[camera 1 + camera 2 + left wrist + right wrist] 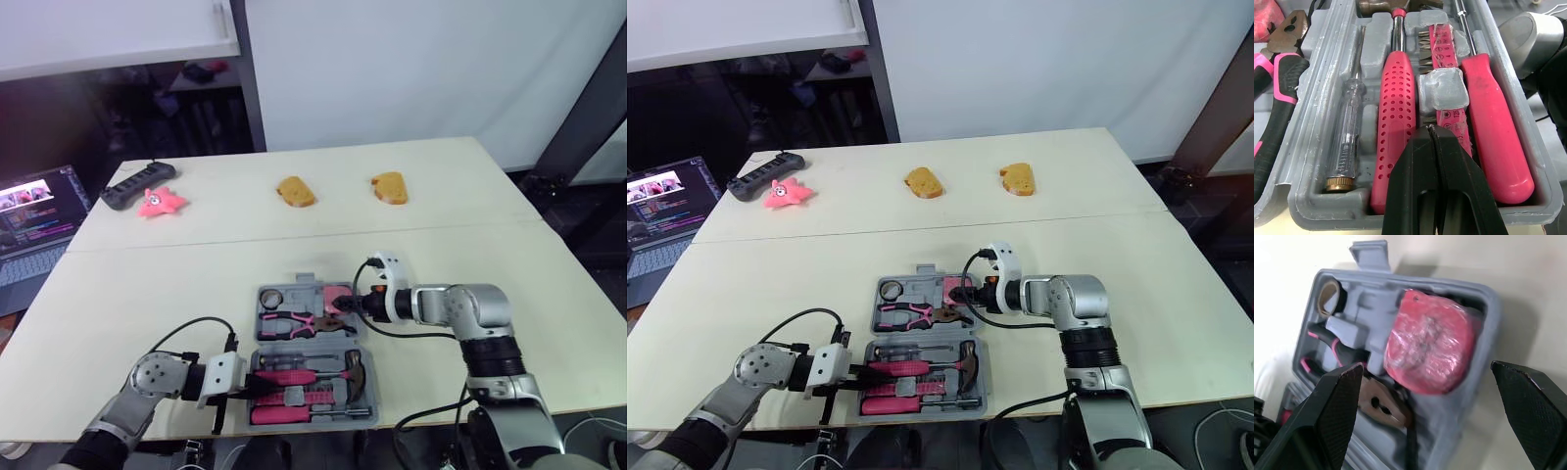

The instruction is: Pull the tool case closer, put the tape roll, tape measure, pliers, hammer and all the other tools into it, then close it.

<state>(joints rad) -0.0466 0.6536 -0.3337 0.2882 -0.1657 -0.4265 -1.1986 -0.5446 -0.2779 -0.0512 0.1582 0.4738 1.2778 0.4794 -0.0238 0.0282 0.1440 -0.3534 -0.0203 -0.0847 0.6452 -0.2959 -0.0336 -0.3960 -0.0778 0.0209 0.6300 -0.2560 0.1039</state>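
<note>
The grey tool case [370, 397] lies open near the table's front edge. Its far half holds the tape roll [272, 298], the pink-handled pliers [294, 324] and the pink tape measure [1430, 345]. In the near half lie the hammer [1396, 112], a pink screwdriver [1493, 127], a clear screwdriver [1347, 132] and a bit strip. My left gripper [263, 388] is shut with nothing in it, its tip over the bit strip beside the hammer handle. My right gripper [343, 306] stands open at the far half's right side, its fingers spread either side of the tape measure.
Two brown bread-like pieces [295, 192] [389, 187] sit at the back of the table. A pink toy [157, 203] and a black power strip [137, 184] lie at the back left. An open laptop [29, 230] stands off the table's left edge.
</note>
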